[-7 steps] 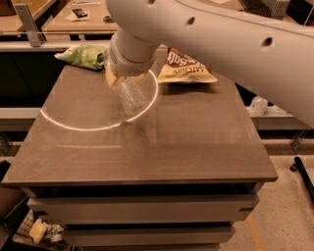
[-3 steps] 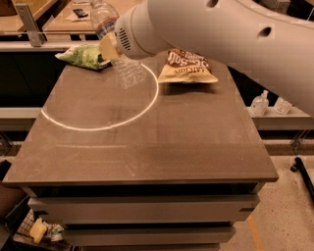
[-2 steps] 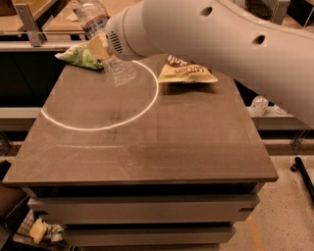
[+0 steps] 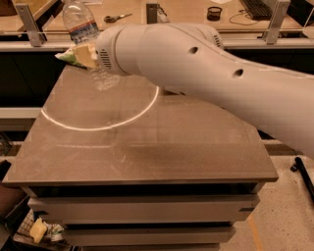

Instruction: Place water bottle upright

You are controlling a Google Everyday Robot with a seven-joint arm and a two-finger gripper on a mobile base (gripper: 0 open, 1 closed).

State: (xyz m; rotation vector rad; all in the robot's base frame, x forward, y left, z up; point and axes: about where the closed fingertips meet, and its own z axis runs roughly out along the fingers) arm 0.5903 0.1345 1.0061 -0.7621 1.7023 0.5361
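Note:
The water bottle (image 4: 83, 24) is a clear crinkly plastic bottle with a dark blue and red label band. It is held in the air over the back left corner of the table (image 4: 147, 157), nearly upright and leaning a little, neck up. Its top runs out of the frame's upper edge, and its base (image 4: 104, 78) hangs just above the tabletop. My gripper (image 4: 88, 55) is at the end of the big white arm (image 4: 196, 68) that reaches in from the right. It is shut on the bottle's middle, with a yellowish finger pad (image 4: 84, 53) against it.
A green chip bag (image 4: 66, 57) lies at the table's back left, mostly behind the gripper. A bright ring of light (image 4: 98, 126) marks the tabletop. Behind the table is a desk with scissors (image 4: 117, 17) and a black cup (image 4: 213, 12). Drawers sit under the tabletop.
The arm has swung left and back, carrying the bottle from the table's middle back toward the left corner and raising its neck more upright. The arm now hides the brown chip bag.

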